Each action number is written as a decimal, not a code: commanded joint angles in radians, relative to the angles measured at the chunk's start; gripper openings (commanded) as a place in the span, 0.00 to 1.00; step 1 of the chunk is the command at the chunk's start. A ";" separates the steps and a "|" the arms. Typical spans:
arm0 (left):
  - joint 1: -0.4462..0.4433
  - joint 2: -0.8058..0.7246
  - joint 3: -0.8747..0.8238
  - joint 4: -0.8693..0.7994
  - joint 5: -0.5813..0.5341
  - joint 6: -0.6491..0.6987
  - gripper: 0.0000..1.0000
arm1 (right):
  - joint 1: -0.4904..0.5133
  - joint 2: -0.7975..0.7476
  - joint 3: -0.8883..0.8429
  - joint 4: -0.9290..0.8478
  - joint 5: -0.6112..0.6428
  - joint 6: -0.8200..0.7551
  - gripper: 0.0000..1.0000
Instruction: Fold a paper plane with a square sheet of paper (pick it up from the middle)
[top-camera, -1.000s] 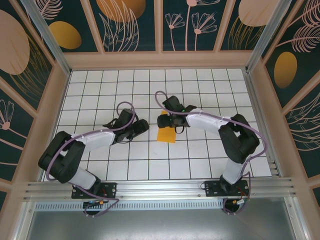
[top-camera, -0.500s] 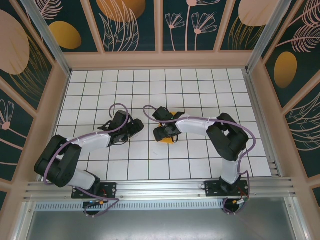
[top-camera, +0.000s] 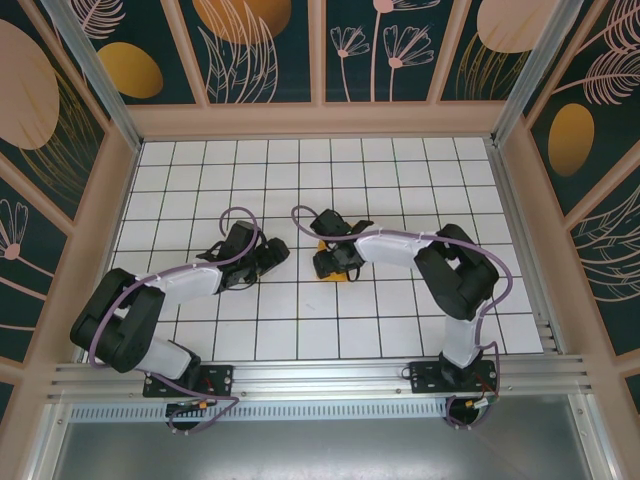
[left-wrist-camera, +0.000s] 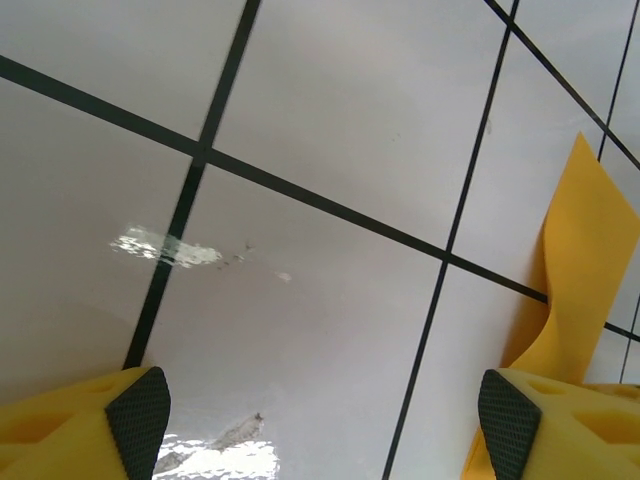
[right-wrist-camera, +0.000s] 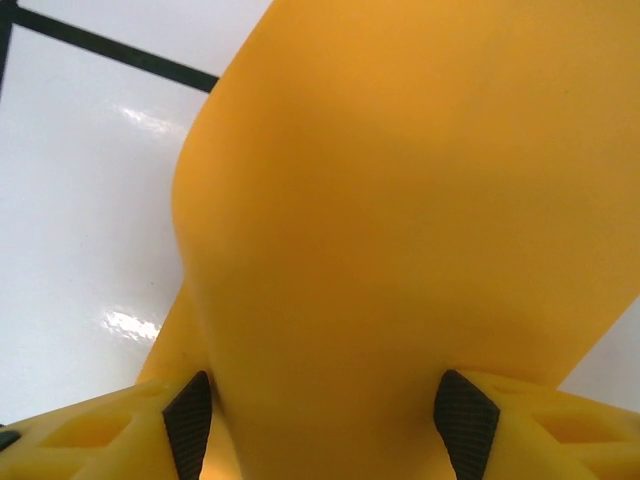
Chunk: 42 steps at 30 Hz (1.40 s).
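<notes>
The square sheet of paper (right-wrist-camera: 400, 200), bright orange-yellow, lies near the middle of the white tiled desk (top-camera: 400, 330), and everything else here is best placed against it. Seen from above, the right claw (top-camera: 331, 263) sits directly over the paper and covers most of it, so only slivers of orange peep out at the far and near sides of the claw. In the right wrist view the paper swells up in a smooth arch between the two dark pads (right-wrist-camera: 188, 425), which stand apart over it; the right claw is part open over the paper, not grasping it, and the sheet is bowed rather than flat, with glossy tile and one black grout line visible beyond its left edge. The left claw (top-camera: 283, 252) is low over the desk just to the left of the paper, pointing toward it. Its fingers (left-wrist-camera: 140, 410) stand far apart with nothing but bare tile between them, so it is released. In the left wrist view a strip of the paper rises off the tile in a curl just beyond the right-hand fingertip; whether it touches that fingertip I cannot tell.
</notes>
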<state>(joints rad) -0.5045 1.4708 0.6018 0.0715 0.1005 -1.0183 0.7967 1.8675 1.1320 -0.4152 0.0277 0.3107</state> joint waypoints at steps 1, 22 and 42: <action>0.007 0.015 0.015 0.034 0.039 0.020 0.83 | -0.051 0.029 -0.086 0.035 -0.171 -0.021 0.66; 0.005 0.035 -0.012 0.230 0.258 0.053 0.82 | -0.147 -0.016 -0.179 0.126 -0.333 -0.036 0.72; -0.030 0.158 -0.034 0.614 0.492 -0.084 0.60 | -0.218 -0.065 -0.302 0.321 -0.531 -0.018 0.68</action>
<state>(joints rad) -0.5232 1.5841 0.5472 0.5953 0.5365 -1.0744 0.5816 1.7561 0.8898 -0.0822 -0.4629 0.2787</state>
